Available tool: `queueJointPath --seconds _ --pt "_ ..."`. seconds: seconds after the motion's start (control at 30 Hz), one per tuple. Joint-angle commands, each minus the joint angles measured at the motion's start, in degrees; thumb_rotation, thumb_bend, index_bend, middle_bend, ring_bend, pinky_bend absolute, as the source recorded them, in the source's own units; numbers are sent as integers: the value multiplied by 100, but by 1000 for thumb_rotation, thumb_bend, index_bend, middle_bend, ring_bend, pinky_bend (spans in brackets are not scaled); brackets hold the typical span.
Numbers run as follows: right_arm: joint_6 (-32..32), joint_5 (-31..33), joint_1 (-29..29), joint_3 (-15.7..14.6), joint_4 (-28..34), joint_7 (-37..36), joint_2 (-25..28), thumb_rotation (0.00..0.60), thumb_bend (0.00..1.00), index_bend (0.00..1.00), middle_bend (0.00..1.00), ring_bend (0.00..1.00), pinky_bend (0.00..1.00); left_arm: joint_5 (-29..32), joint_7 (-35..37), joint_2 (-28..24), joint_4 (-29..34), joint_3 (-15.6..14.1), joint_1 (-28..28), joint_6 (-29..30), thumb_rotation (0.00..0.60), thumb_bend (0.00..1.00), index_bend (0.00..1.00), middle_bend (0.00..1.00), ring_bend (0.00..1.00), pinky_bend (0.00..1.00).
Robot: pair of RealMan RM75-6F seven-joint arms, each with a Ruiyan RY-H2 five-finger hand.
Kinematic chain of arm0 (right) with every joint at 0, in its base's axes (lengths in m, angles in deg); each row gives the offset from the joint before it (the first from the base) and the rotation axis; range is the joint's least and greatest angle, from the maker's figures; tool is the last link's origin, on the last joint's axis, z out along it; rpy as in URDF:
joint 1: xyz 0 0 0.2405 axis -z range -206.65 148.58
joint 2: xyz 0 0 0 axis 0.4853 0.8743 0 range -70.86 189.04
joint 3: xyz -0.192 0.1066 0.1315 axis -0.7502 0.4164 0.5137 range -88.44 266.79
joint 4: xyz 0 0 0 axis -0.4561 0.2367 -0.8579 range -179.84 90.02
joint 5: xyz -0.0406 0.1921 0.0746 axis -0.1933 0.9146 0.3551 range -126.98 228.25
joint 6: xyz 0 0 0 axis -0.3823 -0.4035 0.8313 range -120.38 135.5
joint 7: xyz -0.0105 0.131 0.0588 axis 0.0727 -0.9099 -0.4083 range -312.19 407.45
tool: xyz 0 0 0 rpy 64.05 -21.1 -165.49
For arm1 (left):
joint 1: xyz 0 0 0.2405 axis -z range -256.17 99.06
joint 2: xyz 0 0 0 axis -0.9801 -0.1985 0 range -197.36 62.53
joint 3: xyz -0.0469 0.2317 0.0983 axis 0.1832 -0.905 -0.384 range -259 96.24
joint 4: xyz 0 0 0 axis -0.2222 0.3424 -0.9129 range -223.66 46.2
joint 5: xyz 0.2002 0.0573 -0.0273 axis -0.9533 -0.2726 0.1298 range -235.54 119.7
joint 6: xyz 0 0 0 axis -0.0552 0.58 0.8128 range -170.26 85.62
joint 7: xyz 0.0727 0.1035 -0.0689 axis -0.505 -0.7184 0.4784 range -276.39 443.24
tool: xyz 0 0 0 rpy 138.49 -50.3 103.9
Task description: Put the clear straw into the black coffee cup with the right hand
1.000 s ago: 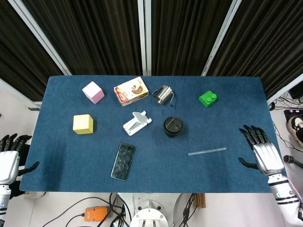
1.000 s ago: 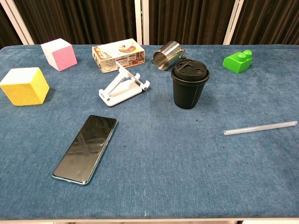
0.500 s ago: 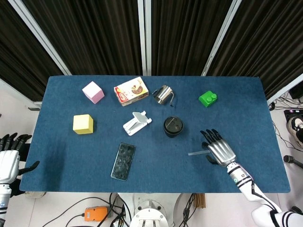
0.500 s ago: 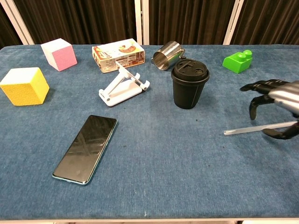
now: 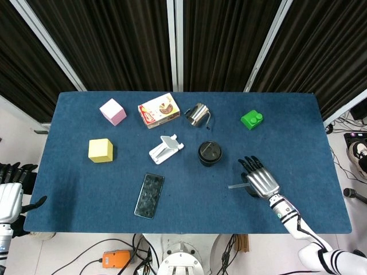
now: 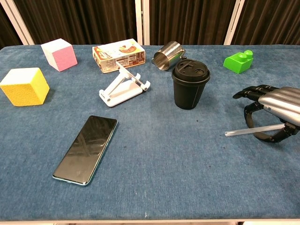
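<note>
Clear straw (image 6: pixel 236 132) flat (perhaps hand-covered) beside lidded black coffee cup (image 6: pixel 190 86)

Blue-clothed table (image 5: pixel 86 189) before black curtains (image 5: pixel 114 40), pale floor (image 5: pixel 17 123) around.

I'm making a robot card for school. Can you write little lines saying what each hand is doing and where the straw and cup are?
right hand: over the clear straw, fingers curved down around it; grip not clear yet
left hand: off the table's left edge, holding nothing
clear straw: flat on the blue table
black coffee cup: upright, lid on, left of the straw
</note>
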State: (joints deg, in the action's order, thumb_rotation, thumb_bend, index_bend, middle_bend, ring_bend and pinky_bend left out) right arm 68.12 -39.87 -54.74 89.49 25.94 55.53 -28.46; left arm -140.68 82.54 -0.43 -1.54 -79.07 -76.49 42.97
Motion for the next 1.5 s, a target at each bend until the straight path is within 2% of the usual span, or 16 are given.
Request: queueJointPath --seconds 0.03,0.2,0.3,0.47,0.57,0.73,0.9,1.1,1.27,1.5 --pt "12 13 -21 -8 -40 -56 -30 600 538 628 159 0 93 8 9 4 -12 0 -6 2 600 104 175 163 64 8" --pt "138 11 -47 38 -4 -296 -8 600 580 674 178 0 93 12 39 -1 -37 1 -20 17 600 105 175 163 63 8" --pt "443 -48 -62 181 257 -867 125 600 581 681 185 0 93 10 43 -14 -45 1 -22 18 600 105 175 163 63 8" --pt "1028 -225 -186 553 1110 -2653 540 600 596 701 202 0 93 -2 45 -39 -27 7 -27 40 600 105 175 163 63 8" --pt "1338 -235 -293 852 1391 -3705 595 600 608 706 209 4 97 -8 31 -52 -5 4 -28 42 600 104 175 163 63 8" --pt "1206 350 -550 1395 1582 -4858 425 600 608 712 224 29 127 8 44 -67 14 1 -43 43 600 105 175 163 63 8" --pt "815 890 -824 1768 1642 -5341 239 600 608 712 227 36 127 30 48 -83 17 4 -56 46 600 105 175 163 63 8" --pt "704 1222 -1102 2031 1387 -5291 -227 600 608 708 228 36 127 66 33 -69 13 16 -29 -20 600 105 175 163 63 8" --pt "697 1199 -1250 1917 840 -5126 -716 600 608 700 228 36 127 76 50 -37 -22 21 -15 -46 600 105 175 163 63 8" --pt "693 1085 -1328 1768 143 -5443 -1173 600 607 693 228 36 114 93 78 -12 -78 17 -12 -76 600 105 175 163 63 8"
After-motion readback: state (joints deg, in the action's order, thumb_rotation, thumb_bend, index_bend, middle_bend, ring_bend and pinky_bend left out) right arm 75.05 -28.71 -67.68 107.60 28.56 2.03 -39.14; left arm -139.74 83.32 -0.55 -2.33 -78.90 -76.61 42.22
